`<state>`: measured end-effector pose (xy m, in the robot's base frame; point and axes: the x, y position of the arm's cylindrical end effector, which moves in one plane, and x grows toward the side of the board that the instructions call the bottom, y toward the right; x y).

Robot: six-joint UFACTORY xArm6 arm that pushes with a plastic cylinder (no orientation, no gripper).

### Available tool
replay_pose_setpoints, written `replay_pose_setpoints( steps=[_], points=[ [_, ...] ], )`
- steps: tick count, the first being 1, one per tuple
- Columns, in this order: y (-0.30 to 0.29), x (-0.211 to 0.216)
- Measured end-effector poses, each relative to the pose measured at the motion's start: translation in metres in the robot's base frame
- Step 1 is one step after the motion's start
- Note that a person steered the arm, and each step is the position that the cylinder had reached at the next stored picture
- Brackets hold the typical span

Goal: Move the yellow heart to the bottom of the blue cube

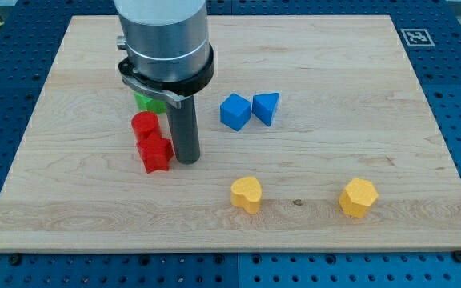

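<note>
The yellow heart [246,193] lies near the view's bottom, right of centre. The blue cube [234,111] sits above it in mid-board, touching a blue triangular block [266,107] on its right. My tip [186,159] stands on the board to the left of both, right beside a red star-like block [156,154]. The tip is up and to the left of the yellow heart, with bare board between them.
A red cylinder [144,126] sits just above the red block. A green block [150,102] is partly hidden behind the arm. A yellow hexagon [358,197] lies at the lower right. A marker tag [415,37] is at the board's top right corner.
</note>
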<state>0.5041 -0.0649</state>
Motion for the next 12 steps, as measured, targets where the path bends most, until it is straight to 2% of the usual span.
replay_pose_setpoints(
  steps=[3,5,9,12],
  points=[
    [-0.030,0.002],
    [0.009,0.002],
    [0.028,0.094],
    [0.039,0.097]
  ],
)
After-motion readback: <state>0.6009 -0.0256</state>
